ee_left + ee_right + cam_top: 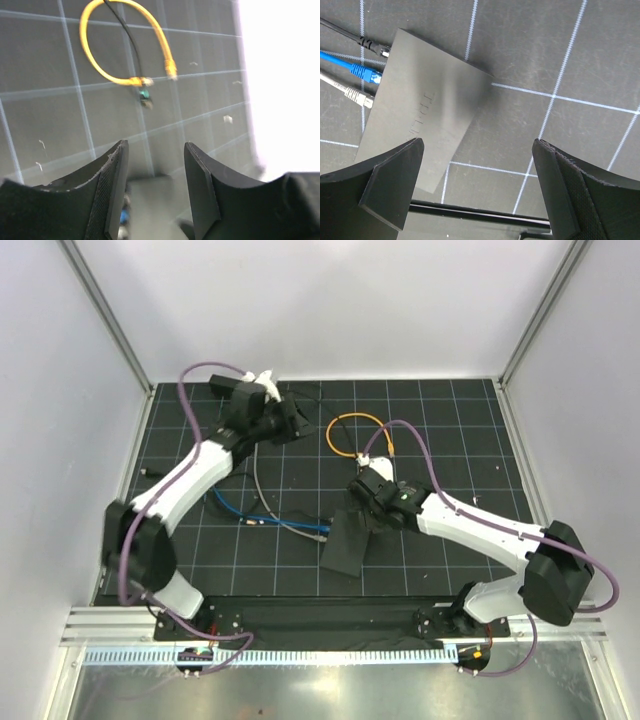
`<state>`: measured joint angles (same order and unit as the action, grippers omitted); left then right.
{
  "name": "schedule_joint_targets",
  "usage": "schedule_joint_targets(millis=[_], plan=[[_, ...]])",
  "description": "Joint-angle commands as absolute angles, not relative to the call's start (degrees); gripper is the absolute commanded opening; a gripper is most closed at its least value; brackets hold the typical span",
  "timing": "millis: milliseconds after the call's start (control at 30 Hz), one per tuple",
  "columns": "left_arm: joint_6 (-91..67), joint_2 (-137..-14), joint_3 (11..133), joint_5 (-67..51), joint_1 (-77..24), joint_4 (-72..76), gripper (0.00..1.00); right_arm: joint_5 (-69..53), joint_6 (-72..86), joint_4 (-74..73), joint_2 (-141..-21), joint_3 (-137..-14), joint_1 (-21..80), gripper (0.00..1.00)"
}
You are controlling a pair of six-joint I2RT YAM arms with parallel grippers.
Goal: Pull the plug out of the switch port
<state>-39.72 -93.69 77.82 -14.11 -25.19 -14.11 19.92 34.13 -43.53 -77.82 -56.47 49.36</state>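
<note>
Left claw: left gripper point(156, 150) has its two fingers point(112, 190) parted, with nothing between them. It hangs over the far part of the mat, well apart from the box.
Right claw: right gripper point(477, 145) has its two fingers point(395, 175) spread wide and is empty. It hangs above the switch box without touching it.
Switch box: one flat matte-black switch box point(427, 120) lies on the mat near the middle, below the right gripper.
Switch ports: the switch ports point(379, 75) are in the long edge of the box that is on the left in the right wrist view.
Plugs at that edge: three, side by side. They are a black plug point(379, 49), a blue plug point(366, 74) and a white plug point(360, 97). All meet the edge, though how deep each one sits cannot be told.
Loose cables: one yellow cable point(159, 37) is curled in a loop, and both its ends lie free on the mat. One thin black cable point(131, 45) crosses it and ends in a small dark connector, possibly green-tinted.
Mat: one black gridded mat point(450, 430).
Hidden: in the top view the right gripper covers the far end of the box. The port openings themselves are not visible.
Hard to read: the right side of the left wrist view is washed out white. The blur low between that gripper's fingers cannot be made out.
</note>
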Motion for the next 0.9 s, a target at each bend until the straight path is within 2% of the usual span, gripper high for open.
schedule_joint_targets(millis=[0, 33, 167, 300, 333, 467, 500, 600, 700, 867], plan=[[-49.9, -82.6, 63.3, -15.0, -25.8, -3.4, 0.51, 18.6, 33.7, -39.9, -79.4, -58.0, 49.1, 0.99], [-51.7, -78.5, 56.0, -15.7, -25.8, -0.3, 0.49, 18.5, 33.7, -39.7, -79.8, -58.2, 49.1, 0.98], [-63.1, -68.8, 39.0, -15.6, -26.1, 9.6, 0.43, 17.1, 34.1, -38.2, -81.8, -58.9, 49.0, 0.97], [-69.9, -61.5, 29.3, -12.1, -30.2, 12.3, 0.41, 16.0, 34.7, -37.2, -84.0, -59.3, 49.0, 0.93], [-71.1, -60.3, 27.9, -10.3, -32.1, 12.6, 0.40, 15.9, 34.8, -36.9, -84.4, -59.5, 49.0, 0.92], [-80.1, -54.9, 20.0, 10.5, -45.9, 15.6, 0.40, 15.9, 36.6, -35.7, -87.3, -61.3, 49.0, 0.90], [-83.0, -54.5, 18.0, 14.1, -50.4, 16.0, 0.39, 15.8, 37.6, -35.5, -87.7, -61.6, 49.0, 0.88], [-86.4, -56.1, 16.0, 20.5, -54.8, 17.7, 0.38, 14.9, 39.1, -33.8, -89.6, -61.9, 49.0, 0.84], [-87.2, -58.8, 15.7, 23.5, -55.9, 18.6, 0.39, 14.3, 40.3, -32.3, -91.0, -61.6, 49.0, 0.82], [-89.6, -67.8, 13.5, 23.6, -56.4, 28.7, 0.43, 14.0, 40.8, -30.5, -92.5, -60.4, 49.0, 0.79]])
